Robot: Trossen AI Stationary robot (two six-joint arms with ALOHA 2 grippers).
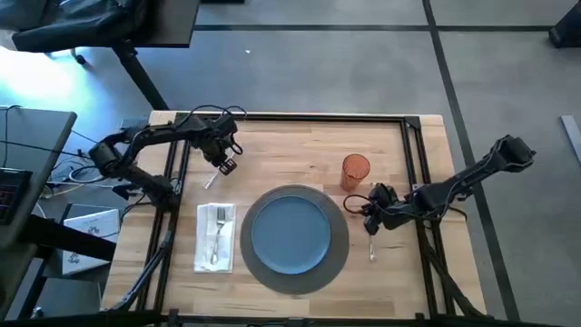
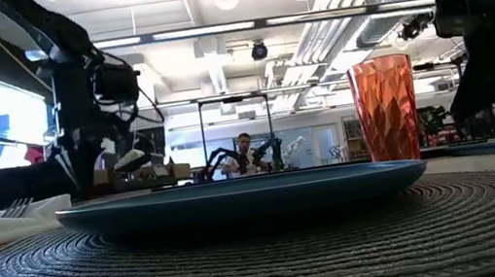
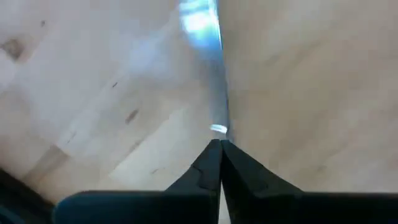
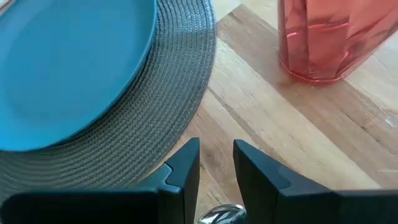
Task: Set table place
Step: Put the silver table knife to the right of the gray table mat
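A round dark grey placemat (image 1: 338, 259) lies on the wooden table (image 1: 300, 145) with a blue plate (image 1: 290, 232) on it. To its left, a fork (image 1: 218, 234) rests on a white napkin (image 1: 207, 254). An orange cup (image 1: 355, 171) stands at the mat's far right. My left gripper (image 1: 224, 163) is over the table's far left, shut on a thin silver knife (image 3: 214, 93). My right gripper (image 4: 216, 146) stands open just right of the mat, above the far end of a spoon (image 1: 372, 249) that lies on the table. My left gripper pinches one end of the knife (image 3: 219, 129) between its two shut fingertips. The knife runs straight on from the fingers, along their line, over the wood. Whether its free end (image 1: 211, 182) touches the table cannot be told.
A black metal frame (image 1: 413, 154) edges the tabletop and runs beside both arms. Bare wood shows between the napkin and my left gripper, and to the right of the mat around the spoon. A grey desk (image 1: 36, 136) with cables stands off the table's left.
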